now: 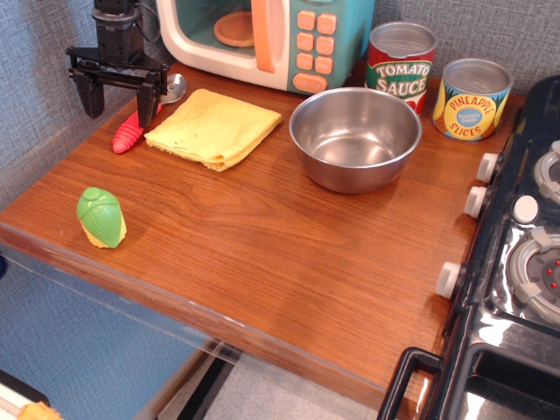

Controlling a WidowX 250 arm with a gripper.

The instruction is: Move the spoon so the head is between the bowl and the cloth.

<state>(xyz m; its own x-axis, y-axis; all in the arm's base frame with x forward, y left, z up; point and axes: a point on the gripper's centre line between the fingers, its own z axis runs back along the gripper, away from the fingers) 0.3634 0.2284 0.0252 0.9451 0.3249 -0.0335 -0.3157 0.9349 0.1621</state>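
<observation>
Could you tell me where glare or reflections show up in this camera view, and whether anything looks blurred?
In observation.image, the bowl mirrors its surroundings, with bright patches on its inner wall; the stove at right carries white glare streaks; a small highlight sits on the table front edge. The spoon head glints faintly behind the open gripper. Focus is even, with no obvious motion blur.
</observation>
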